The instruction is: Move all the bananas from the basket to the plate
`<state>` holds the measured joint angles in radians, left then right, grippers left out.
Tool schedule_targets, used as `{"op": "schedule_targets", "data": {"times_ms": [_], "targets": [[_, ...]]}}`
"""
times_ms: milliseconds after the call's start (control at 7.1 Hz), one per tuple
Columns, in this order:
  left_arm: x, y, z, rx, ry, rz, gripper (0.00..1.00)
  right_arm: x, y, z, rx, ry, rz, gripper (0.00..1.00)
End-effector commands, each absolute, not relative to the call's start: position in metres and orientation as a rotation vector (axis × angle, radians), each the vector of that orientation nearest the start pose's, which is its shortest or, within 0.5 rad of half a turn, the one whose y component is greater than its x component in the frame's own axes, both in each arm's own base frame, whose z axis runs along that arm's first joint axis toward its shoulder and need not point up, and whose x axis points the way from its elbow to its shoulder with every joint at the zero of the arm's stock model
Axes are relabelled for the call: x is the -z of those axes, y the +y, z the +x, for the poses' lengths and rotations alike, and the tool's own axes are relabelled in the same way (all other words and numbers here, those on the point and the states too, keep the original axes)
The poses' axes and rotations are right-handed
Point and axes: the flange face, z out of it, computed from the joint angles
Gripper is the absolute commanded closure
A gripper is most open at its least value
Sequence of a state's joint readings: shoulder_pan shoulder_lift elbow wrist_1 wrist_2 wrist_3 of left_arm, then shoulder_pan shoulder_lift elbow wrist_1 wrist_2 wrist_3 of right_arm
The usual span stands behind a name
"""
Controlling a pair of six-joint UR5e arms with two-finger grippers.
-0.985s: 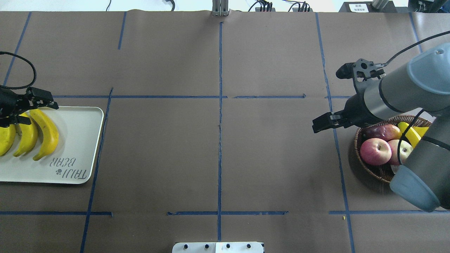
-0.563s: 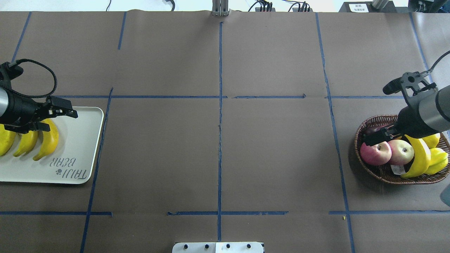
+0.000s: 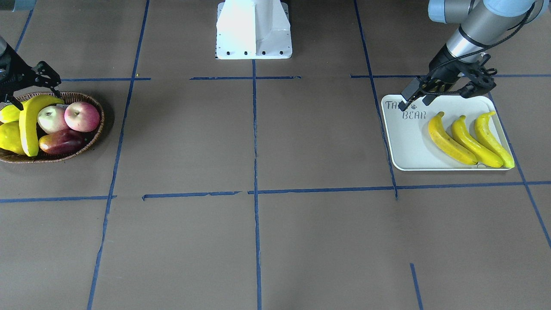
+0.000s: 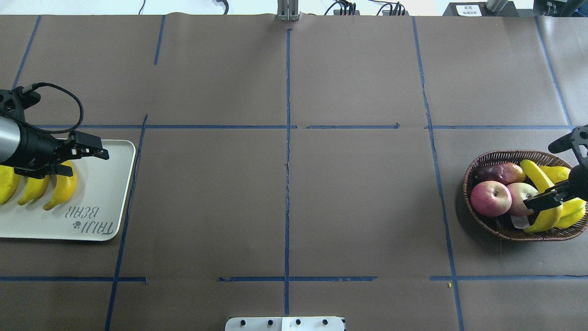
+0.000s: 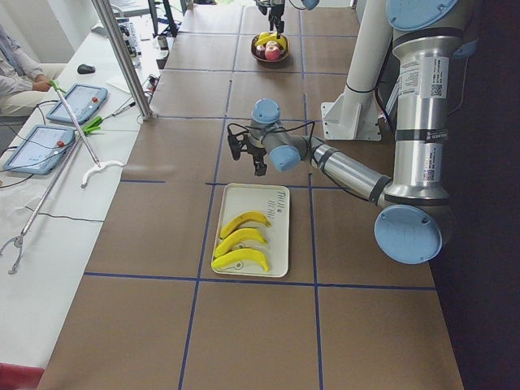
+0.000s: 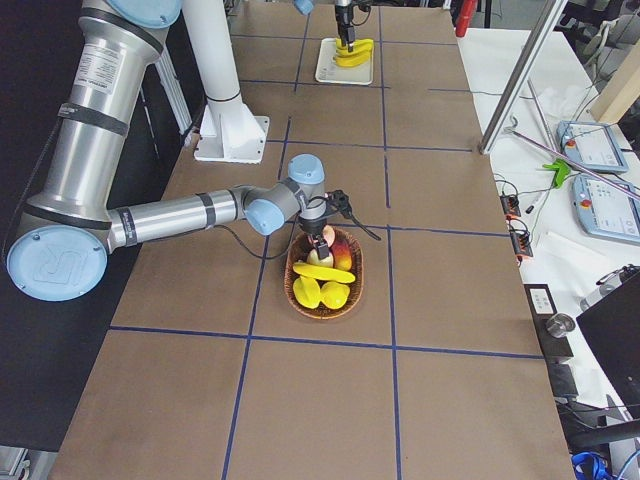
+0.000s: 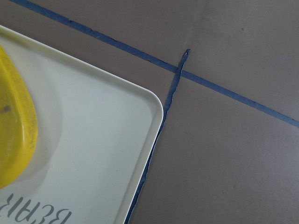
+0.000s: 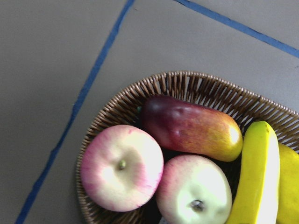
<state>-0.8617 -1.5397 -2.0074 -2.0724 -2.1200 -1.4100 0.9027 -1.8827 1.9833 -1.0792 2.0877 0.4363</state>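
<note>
Three bananas (image 4: 62,188) lie side by side on the pale plate (image 4: 105,193), also seen in the front view (image 3: 450,137) on the plate (image 3: 409,146). A fourth banana (image 4: 544,193) lies in the wicker basket (image 4: 491,158), and shows in the right wrist view (image 8: 257,177) and front view (image 3: 29,125). My left gripper (image 4: 87,162) is open and empty over the plate's robot-side edge (image 3: 415,101), beside the bananas. My right gripper (image 4: 544,200) is open, just above the basket banana (image 3: 32,90). I cannot tell if it touches.
The basket also holds two apples (image 4: 490,198), a red-purple mango (image 4: 500,174) and lumpy yellow fruit (image 4: 572,211). The robot base (image 3: 254,28) stands at the table's edge. Blue tape lines (image 4: 287,138) cross the brown table cover.
My right gripper has moved from left of the basket to over the banana in it. My left gripper has shifted a little over the plate's edge, still beside the bananas.
</note>
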Motion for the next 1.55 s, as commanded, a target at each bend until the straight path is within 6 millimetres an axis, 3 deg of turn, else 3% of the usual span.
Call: {"op": "schedule_targets", "data": {"times_ms": [0,422,985,1408], "targets": [[-0.405,-0.413,0.248,0.389,1.027,-0.013,0.0,-0.568,-0.358,-0.171,0.352,-0.729,0.231,0.03],[-0.404,-0.413,0.248,0.39,1.028,-0.013,0.0,-0.578,-0.345,-0.153,0.245,-0.72,0.179,0.13],[-0.407,-0.413,0.248,0.392,1.024,-0.015,0.0,-0.572,-0.341,-0.153,0.114,-0.739,0.129,0.2],[-0.407,-0.413,0.248,0.392,1.024,-0.015,0.0,-0.583,-0.332,-0.154,0.122,-0.721,0.101,0.23]]}}
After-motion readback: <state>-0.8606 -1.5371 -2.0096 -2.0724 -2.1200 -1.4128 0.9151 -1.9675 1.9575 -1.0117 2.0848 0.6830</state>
